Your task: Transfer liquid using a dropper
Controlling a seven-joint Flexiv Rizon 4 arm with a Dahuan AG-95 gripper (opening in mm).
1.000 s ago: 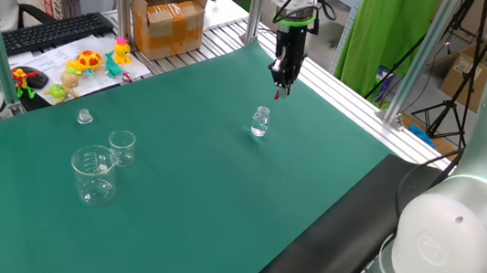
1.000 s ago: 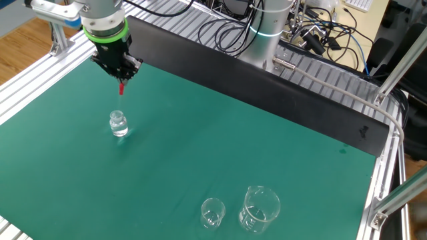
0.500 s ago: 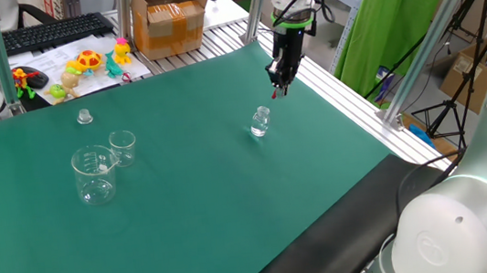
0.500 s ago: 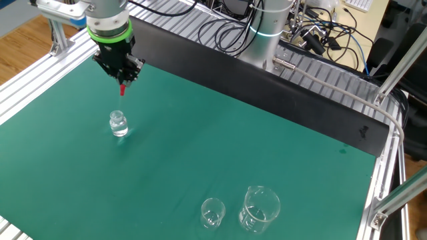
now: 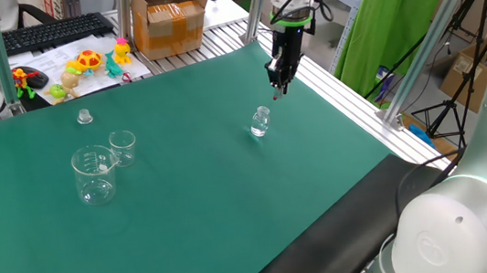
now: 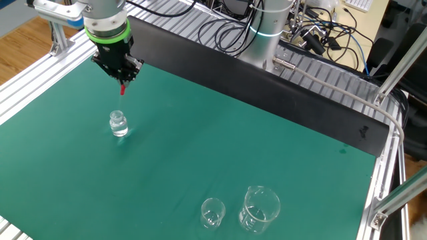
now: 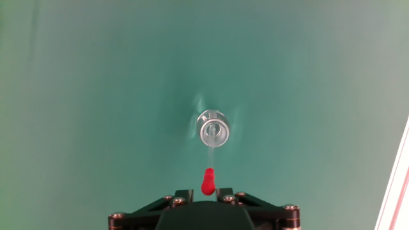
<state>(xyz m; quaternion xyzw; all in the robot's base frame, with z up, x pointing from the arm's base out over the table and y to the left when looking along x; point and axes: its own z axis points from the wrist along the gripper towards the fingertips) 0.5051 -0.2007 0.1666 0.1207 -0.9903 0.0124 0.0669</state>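
Almost nothing has moved since the earlier frames: the claw (image 6: 121, 81) hangs at nearly the same place above the desk (image 6: 220, 153), pointing straight down, pressed together and pinching the dropper (image 6: 122, 88), whose red end shows just under the fingertips. Its clear tip points down toward the open mouth of the small vial (image 7: 213, 128), which stands below the claw and a little to the side. I judge the step in hand is bringing the dropper to the vial, so the next move calls for centring the tip over the narrow mouth and lowering it straight in without knocking the vial.
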